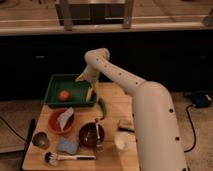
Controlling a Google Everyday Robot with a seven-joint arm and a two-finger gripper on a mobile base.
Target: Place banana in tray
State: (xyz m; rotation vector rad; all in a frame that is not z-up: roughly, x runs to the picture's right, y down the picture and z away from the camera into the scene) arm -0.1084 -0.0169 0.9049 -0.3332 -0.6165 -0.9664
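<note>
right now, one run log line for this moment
gripper: over tray | banana: in tray, right side | red-orange fruit: in tray

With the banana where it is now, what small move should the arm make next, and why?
Probably lift the hand straight up and away from the tray. The banana already lies inside the tray's right end, beside the round red-orange fruit, and the hand sits above the tray's back rim, apart from the banana. Placing looks done, so only clearing the arm seems left.

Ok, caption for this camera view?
Claw poised over the green tray, where the banana lies near a red-orange fruit.
</note>
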